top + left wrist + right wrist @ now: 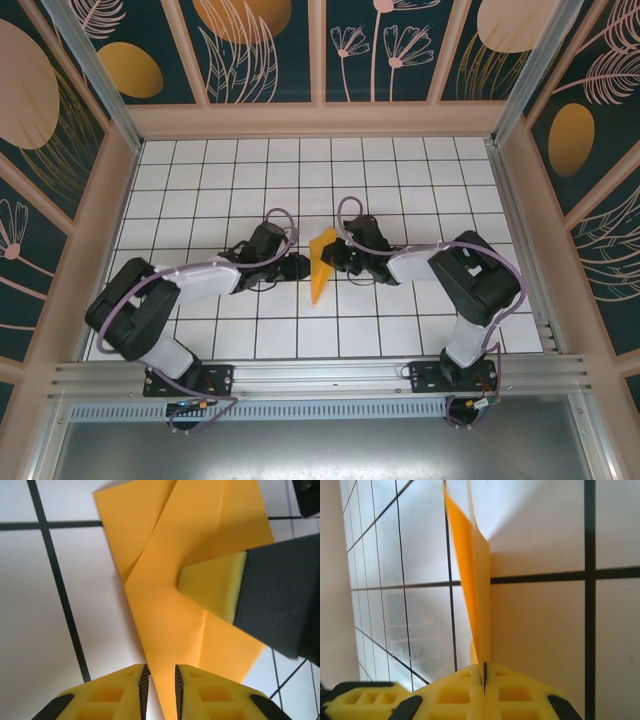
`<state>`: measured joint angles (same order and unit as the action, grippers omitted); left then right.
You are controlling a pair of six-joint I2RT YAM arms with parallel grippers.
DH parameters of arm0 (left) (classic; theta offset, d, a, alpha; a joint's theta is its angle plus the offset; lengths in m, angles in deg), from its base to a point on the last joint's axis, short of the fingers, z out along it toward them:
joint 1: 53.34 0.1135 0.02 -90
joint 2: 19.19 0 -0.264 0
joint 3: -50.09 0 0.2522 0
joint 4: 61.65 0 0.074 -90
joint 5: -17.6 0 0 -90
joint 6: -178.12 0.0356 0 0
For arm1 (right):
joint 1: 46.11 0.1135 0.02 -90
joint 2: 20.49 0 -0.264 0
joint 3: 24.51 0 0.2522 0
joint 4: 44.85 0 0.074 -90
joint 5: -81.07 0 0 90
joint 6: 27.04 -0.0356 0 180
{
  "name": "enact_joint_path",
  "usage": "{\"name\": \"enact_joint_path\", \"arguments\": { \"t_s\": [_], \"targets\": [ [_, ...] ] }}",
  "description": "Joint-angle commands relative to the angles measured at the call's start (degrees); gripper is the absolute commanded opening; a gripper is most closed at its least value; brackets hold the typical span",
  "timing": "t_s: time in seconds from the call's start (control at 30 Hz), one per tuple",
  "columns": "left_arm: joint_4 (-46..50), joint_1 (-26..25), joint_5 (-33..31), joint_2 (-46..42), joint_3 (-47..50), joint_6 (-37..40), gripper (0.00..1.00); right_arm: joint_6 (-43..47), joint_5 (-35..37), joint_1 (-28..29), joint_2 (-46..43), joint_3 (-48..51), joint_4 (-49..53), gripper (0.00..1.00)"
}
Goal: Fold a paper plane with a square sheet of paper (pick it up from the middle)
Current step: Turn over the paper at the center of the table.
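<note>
Between the two grippers, out over the middle of the white tiled table with black grid lines, we see the orange-yellow paper sheet, folded into a narrow pointed shape. Its broad end lies farther from the arm bases and its tip points back toward them. The left gripper sits just to the left of the paper and the right gripper just to its right, both very near it. From the left wrist we look along the left gripper. Its two yellow fingers stand a narrow gap apart, not pressed together, and the pointed end of the orange-yellow paper sheet runs down into that gap. We cannot tell whether the pads touch it. Ahead of these fingers the paper widens into overlapping flaps with creases, lying over the table. To their right a yellow pad on a black finger of the right gripper rests against the paper's face. From the right wrist, the right gripper has its yellow fingers pressed together, pinching the paper. The orange-yellow paper sheet comes straight out of the seam between them, seen nearly edge-on as a thin blade above the table.
</note>
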<state>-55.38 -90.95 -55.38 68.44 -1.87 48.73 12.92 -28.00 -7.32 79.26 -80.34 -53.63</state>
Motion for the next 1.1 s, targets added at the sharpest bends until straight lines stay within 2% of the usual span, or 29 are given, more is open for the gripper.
{"name": "enact_joint_path", "arguments": {
  "t_s": [0.0, 0.13, 0.23, 0.37, 0.5, 0.73, 0.9, 1.07],
  "targets": [
    [-0.5, 0.3, -5.6, -6.5, 1.6, -1.1, 0.26, 6.6, 6.3, 0.7, -5.8, -4.9, 10.9, 0.05],
    [0.7, 0.4, -12.3, -13.3, 3.9, -1.8, 0.28, 13.1, 17.3, 2.2, -8.7, -12.0, 26.3, 0.06],
    [1.5, 0.4, -17.2, -18.0, 5.8, -2.7, 0.29, 16.0, 30.0, 4.3, -8.1, -19.2, 39.6, 0.06],
    [2.6, 0.4, -24.6, -24.4, 8.2, -4.6, 0.32, 14.4, 49.7, 8.3, -3.4, -29.0, 58.0, 0.05],
    [5.6, 0.4, -32.7, -30.8, 10.5, -7.2, 0.35, 10.3, 58.7, 11.3, 4.0, -35.8, 68.5, 0.05],
    [11.4, 0.5, -45.1, -44.4, 15.4, -12.9, 0.43, 8.3, 59.0, 16.1, 16.5, -46.1, 73.2, 0.07],
    [13.4, 0.5, -47.2, -50.2, 16.7, -13.1, 0.46, 9.9, 57.3, 18.7, 26.0, -55.0, 75.5, 0.10],
    [14.9, 0.4, -47.2, -50.7, 16.7, -13.7, 0.47, 12.5, 51.3, 19.2, 29.1, -57.1, 72.0, 0.15]
  ]
}}
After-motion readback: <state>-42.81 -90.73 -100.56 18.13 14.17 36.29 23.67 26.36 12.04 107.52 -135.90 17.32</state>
